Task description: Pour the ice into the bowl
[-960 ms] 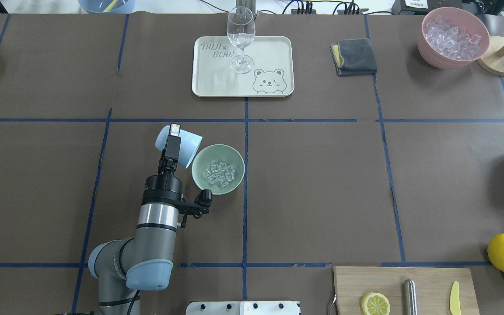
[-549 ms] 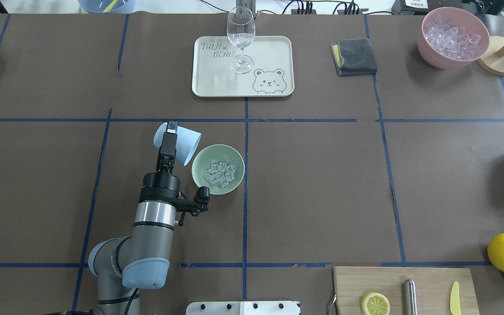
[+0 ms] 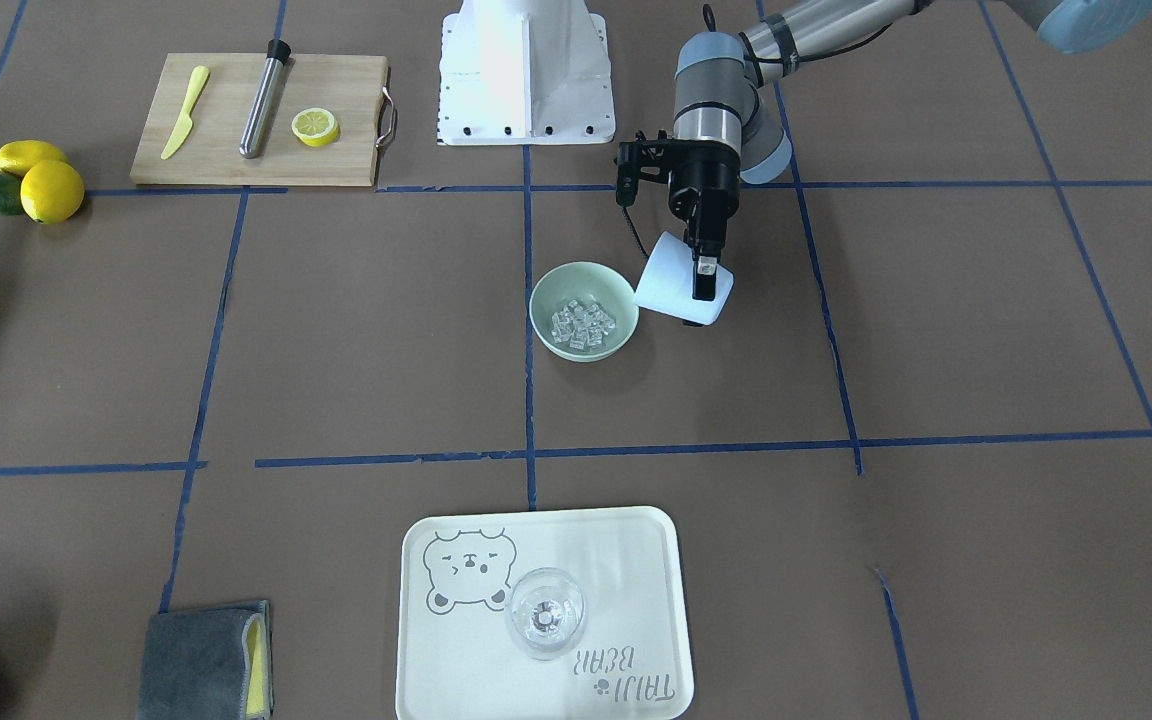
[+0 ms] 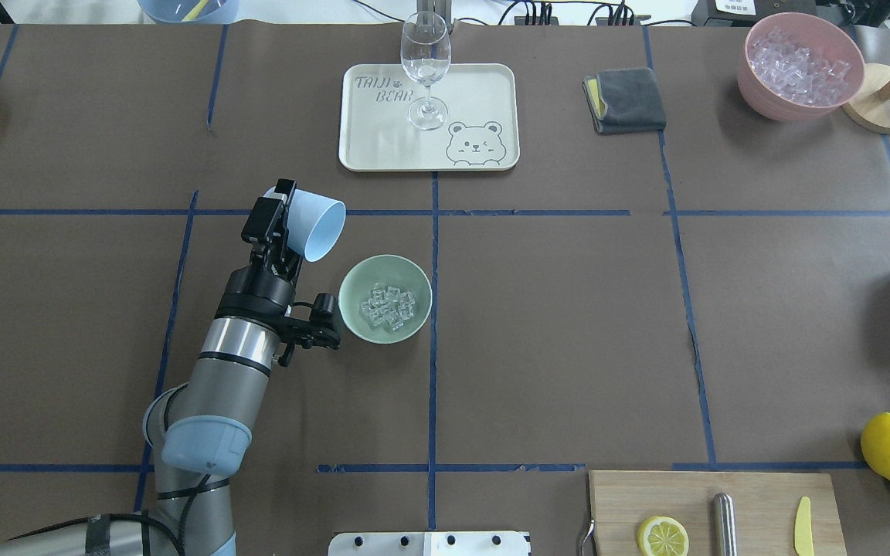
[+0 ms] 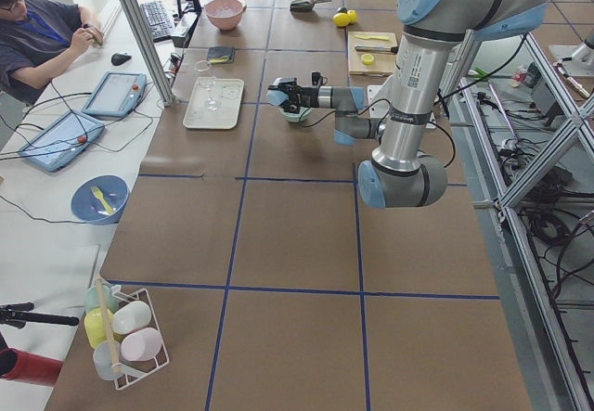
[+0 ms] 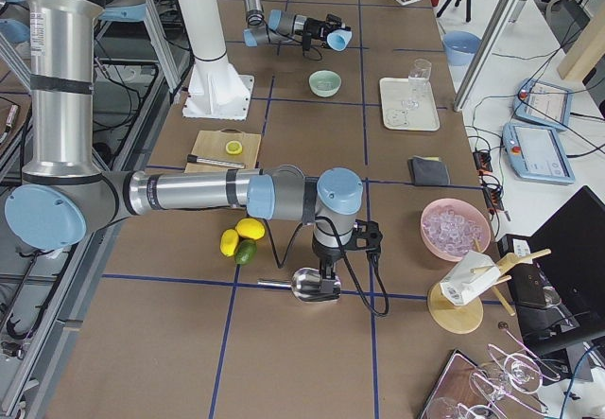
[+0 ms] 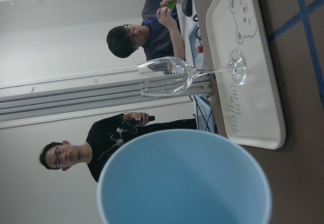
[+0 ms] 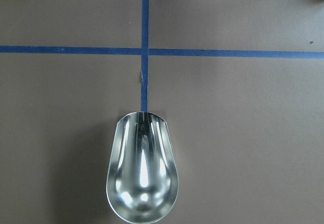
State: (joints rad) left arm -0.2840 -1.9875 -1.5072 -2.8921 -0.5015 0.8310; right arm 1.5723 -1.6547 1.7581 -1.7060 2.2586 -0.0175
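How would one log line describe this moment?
left gripper: holds tilted light blue cup | clear ice cubes: inside round mint-green bowl

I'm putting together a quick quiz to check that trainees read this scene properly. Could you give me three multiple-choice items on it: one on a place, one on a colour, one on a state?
1. The wine glass stands: A on the tray; B on bare tabletop; C on a shelf.
2. The cup in the left tool is: A pink; B yellow; C light blue.
3. That cup is: A upright on the table; B tipped, mouth toward the bowl; C upside down on the table.

Answers: 1 A, its foot rests on the bear-print tray. 2 C, it looks pale blue in the overhead and front views. 3 B, it is held tilted beside the bowl, where the ice lies.
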